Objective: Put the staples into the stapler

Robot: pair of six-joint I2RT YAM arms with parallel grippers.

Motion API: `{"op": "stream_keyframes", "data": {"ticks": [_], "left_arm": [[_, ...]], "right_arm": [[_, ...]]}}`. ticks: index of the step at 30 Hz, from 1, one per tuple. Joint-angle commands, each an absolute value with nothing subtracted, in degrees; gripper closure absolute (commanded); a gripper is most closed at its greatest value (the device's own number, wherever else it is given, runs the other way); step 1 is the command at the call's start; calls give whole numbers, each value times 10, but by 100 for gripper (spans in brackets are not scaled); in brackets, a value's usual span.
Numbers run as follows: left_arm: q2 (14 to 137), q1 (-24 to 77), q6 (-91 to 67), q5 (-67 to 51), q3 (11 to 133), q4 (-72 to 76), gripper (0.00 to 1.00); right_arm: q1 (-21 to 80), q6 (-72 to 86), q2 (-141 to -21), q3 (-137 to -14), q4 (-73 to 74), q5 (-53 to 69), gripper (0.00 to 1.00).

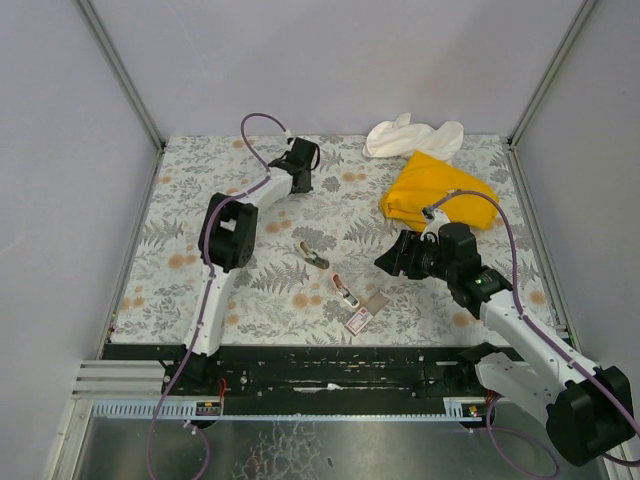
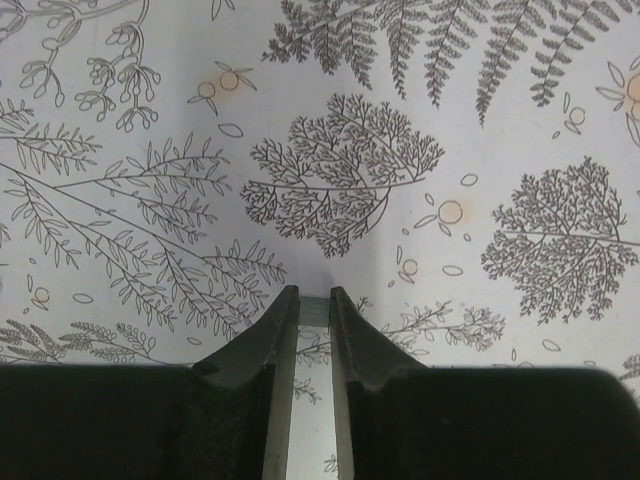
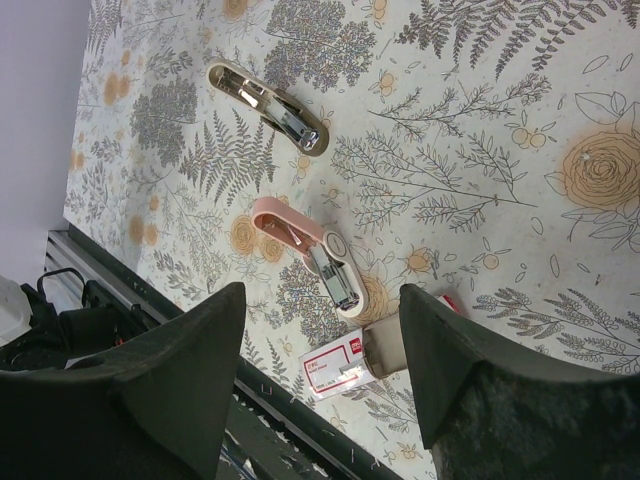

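Note:
The staples box (image 1: 358, 319), pink with a white label, lies near the table's front edge with its tan inner piece (image 1: 377, 302) beside it. It also shows in the right wrist view (image 3: 335, 368). The pink stapler (image 1: 345, 290) lies open just behind the box, and an open beige stapler lies farther back left. My right gripper (image 1: 400, 255) is open and empty, hovering right of the stapler (image 3: 305, 255). My left gripper (image 1: 300, 160) is at the back of the table. Its tips (image 2: 314, 300) pinch a small grey metallic strip (image 2: 314, 310) that looks like staples.
A yellow cloth (image 1: 435, 190) and a white cloth (image 1: 410, 135) lie at the back right. Metal frame posts stand at the back corners. A black rail (image 1: 330, 355) runs along the front edge.

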State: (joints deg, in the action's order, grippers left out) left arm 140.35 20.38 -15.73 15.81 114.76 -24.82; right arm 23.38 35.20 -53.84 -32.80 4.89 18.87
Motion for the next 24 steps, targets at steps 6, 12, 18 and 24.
{"op": "stream_keyframes", "data": {"ticks": [6,12,18,24], "left_arm": [[1348,230,-188,114,1033,-255,89],[1306,304,-197,94,977,-247,90],[1297,388,-182,77,940,-247,91],[1283,455,-176,66,915,-253,91]], "right_arm": [[237,357,-535,-324,35,180,31],[238,352,-523,-318,43,180,31],[238,356,-500,-304,43,179,31],[238,355,-486,-298,48,175,31]]}}
